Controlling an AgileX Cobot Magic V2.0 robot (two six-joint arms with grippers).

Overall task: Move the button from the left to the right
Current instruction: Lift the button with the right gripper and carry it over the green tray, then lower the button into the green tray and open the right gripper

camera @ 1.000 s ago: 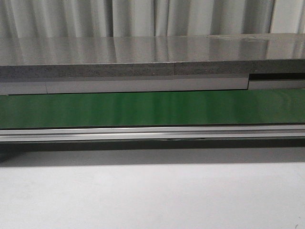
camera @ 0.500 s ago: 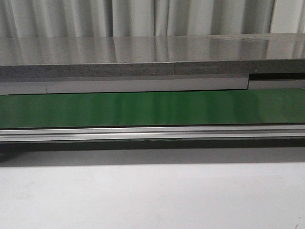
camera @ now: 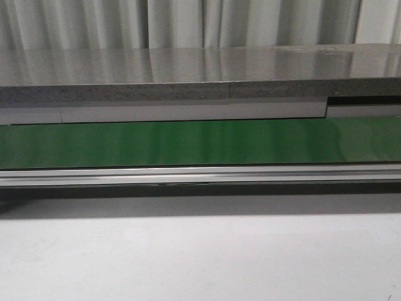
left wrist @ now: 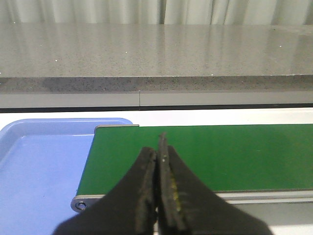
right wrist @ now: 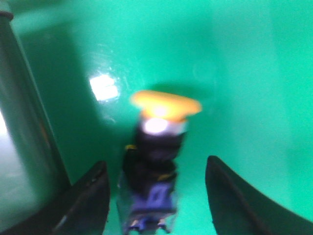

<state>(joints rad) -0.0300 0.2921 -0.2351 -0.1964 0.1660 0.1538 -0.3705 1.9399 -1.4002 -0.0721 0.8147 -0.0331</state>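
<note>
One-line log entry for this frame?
left hand: shut, empty, over belt end | right hand: open, straddling button on belt | button: not gripped

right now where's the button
Only the right wrist view shows it: the button lies on the green surface between the open fingers of the right gripper, touching neither. The front view doesn't show it.

No readable text, label, brand, number or sign anywhere. Pale smudges on the blurred button [right wrist: 155,161], perhaps markings, too soft to read. Plain green belt [camera: 200,143], grey ledge [camera: 188,72] and blue tray [left wrist: 39,166], all unmarked.
</note>
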